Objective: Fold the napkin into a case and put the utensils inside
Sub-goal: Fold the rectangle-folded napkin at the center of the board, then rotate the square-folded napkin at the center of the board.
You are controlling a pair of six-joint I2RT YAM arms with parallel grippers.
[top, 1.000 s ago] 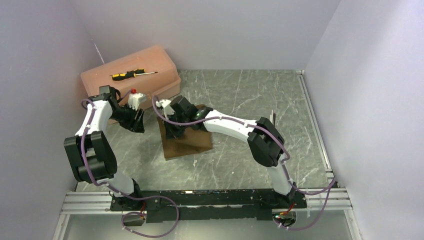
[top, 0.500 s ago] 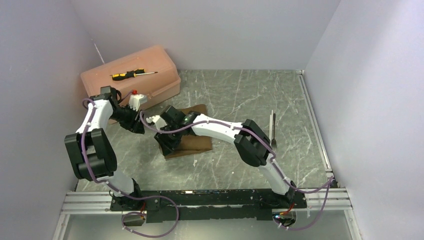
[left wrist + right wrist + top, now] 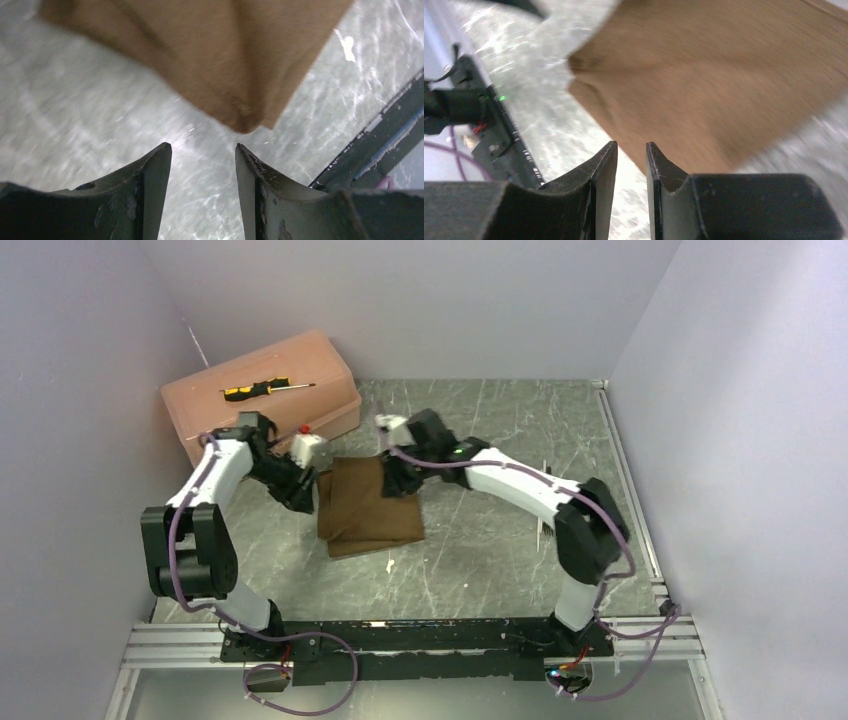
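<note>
The brown napkin (image 3: pixel 365 505) lies flat and folded on the marble table. In the left wrist view its corner (image 3: pixel 245 112) sits just ahead of my left gripper (image 3: pixel 202 147), whose jaws stand open and empty. From above, the left gripper (image 3: pixel 305 487) is at the napkin's left edge. My right gripper (image 3: pixel 397 480) hovers over the napkin's back right corner. Its jaws (image 3: pixel 631 145) are open by a narrow gap with nothing between them, the cloth (image 3: pixel 724 85) right in front. One thin silvery utensil (image 3: pixel 546 530) peeks out beside the right forearm, mostly hidden.
A pink box (image 3: pixel 330 375) stands at the back left with a yellow-and-black screwdriver (image 3: pixel 262 389) on its lid. Grey walls close in on three sides. The black rail with the arm bases (image 3: pixel 420 635) runs along the near edge.
The right gripper opened, let the cloth go and swung from the napkin's left side to its back right corner. The napkin now lies folded and uncovered. The left gripper moved right to its edge.
</note>
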